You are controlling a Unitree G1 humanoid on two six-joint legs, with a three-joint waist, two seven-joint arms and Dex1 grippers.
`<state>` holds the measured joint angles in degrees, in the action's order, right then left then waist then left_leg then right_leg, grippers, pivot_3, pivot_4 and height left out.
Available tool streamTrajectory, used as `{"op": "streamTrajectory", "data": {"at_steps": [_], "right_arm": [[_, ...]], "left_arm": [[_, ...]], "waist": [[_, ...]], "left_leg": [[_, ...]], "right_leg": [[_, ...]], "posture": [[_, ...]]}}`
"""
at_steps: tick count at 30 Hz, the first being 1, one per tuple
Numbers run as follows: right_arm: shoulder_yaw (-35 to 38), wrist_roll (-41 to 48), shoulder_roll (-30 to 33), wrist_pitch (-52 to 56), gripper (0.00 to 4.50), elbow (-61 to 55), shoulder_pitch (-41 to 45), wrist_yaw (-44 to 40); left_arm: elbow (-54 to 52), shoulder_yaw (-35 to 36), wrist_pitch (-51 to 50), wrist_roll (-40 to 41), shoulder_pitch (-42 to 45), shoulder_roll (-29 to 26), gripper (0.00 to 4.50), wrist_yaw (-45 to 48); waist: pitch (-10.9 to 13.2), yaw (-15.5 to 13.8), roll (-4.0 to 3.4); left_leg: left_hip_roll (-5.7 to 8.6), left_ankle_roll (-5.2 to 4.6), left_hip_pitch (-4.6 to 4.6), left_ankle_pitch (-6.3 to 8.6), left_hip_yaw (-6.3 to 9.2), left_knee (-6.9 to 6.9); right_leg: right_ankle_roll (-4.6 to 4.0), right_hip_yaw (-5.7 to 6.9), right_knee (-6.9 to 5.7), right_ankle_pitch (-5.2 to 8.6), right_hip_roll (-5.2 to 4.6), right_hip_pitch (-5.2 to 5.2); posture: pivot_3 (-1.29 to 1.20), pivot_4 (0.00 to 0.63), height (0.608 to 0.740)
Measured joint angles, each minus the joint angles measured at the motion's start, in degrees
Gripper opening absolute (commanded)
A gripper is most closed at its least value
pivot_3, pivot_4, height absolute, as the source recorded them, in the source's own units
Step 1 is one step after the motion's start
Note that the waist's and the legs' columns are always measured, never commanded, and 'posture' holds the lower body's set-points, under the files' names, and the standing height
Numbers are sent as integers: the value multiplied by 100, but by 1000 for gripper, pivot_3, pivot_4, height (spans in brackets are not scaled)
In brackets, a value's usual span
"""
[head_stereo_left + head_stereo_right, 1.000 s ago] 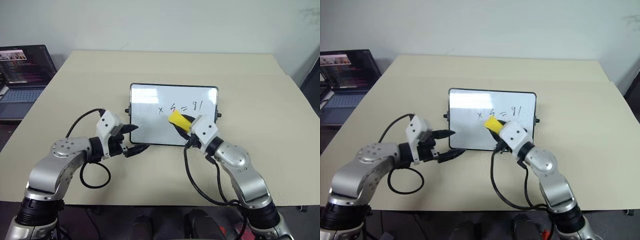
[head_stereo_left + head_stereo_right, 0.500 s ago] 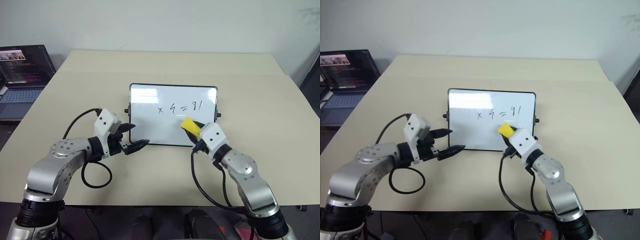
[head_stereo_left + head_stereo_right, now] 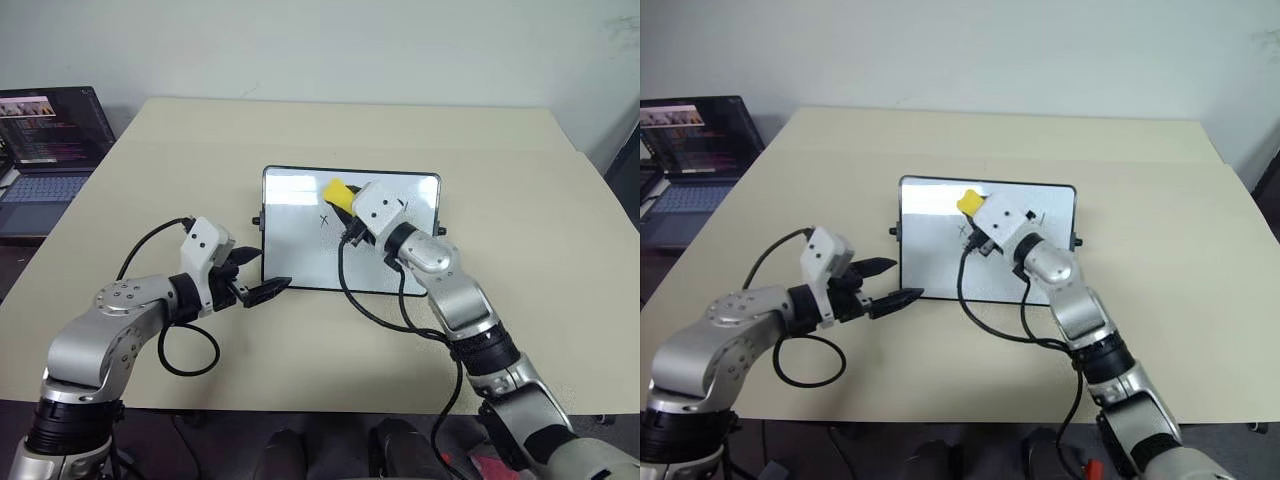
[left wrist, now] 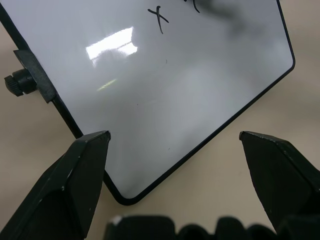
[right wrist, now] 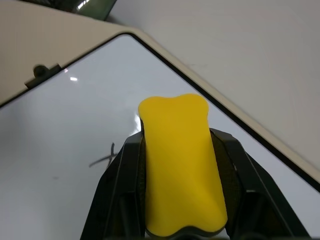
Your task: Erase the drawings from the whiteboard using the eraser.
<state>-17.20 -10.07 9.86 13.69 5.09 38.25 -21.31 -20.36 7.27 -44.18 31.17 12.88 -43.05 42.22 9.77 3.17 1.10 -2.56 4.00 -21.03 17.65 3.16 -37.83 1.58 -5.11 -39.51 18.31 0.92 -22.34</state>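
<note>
Midway across the whiteboard (image 3: 300, 240), the right gripper (image 3: 347, 206), clamped on the yellow eraser (image 3: 338, 192), should press flat over the remaining drawings (image 3: 325, 219), while the left gripper (image 3: 260, 275), fingers apart, straddles the board's near corner.

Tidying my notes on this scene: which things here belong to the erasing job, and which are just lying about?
Job: whiteboard, drawings, eraser in the right gripper, open left gripper at the board's corner.
Lying about: laptop.
</note>
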Motion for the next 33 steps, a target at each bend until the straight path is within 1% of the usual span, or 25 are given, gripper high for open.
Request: {"op": "streamTrajectory", "data": {"at_steps": [4,9,12,17,22,25,29,33], "right_arm": [[-179,-45,28,8,1443,37,-60,-182],[-653,-39,147,318,1443,-279,-467,-783],[-769,-58,172,494,1443,-359,-528,-916],[-742,-137,121,590,1443,-302,-355,-721],[-263,-269,87,540,1443,-9,234,-109],[-101,-283,78,469,1443,135,406,74],[-90,-283,79,405,1443,190,410,96],[-268,-286,190,401,1443,-4,185,-241]], "left_arm": [[-18,0,0,0,-22,-11,4500,-11],[-142,-2,-6,7,-22,-31,4500,-32],[-151,-6,-10,11,-21,-31,4500,-28],[-149,-20,-9,10,7,-32,4500,-5],[-143,-38,27,-2,21,-34,4500,84],[-131,-42,88,-27,22,-33,4500,112],[-85,-58,122,-78,19,-33,4500,125],[17,-66,250,-111,-50,-34,4500,228]], "waist": [[0,11,0],[-1,11,0],[0,12,0],[0,12,0],[0,3,1],[0,11,1],[0,11,1],[-1,13,1]], "left_leg": [[-1,-1,1,0,1,0],[1,-1,11,0,3,-6],[5,0,18,-1,2,-14],[6,9,22,-7,4,-15],[7,13,17,-9,7,-13],[3,12,16,-8,5,-8],[4,12,16,-8,4,-8],[4,12,17,-8,4,-9]], "right_leg": [[0,-1,-5,0,1,0],[0,-4,-20,0,0,4],[0,-5,-41,0,1,4],[-1,-3,-47,-1,4,6],[-1,-1,-42,-1,3,5],[-1,-2,-37,0,3,3],[-1,-2,-37,0,3,2],[-1,-3,-39,0,3,3]], "posture": [[0,150,740],[0,150,740],[0,150,740],[0,150,740],[0,150,740],[0,150,740],[0,150,740],[0,150,740]]}}
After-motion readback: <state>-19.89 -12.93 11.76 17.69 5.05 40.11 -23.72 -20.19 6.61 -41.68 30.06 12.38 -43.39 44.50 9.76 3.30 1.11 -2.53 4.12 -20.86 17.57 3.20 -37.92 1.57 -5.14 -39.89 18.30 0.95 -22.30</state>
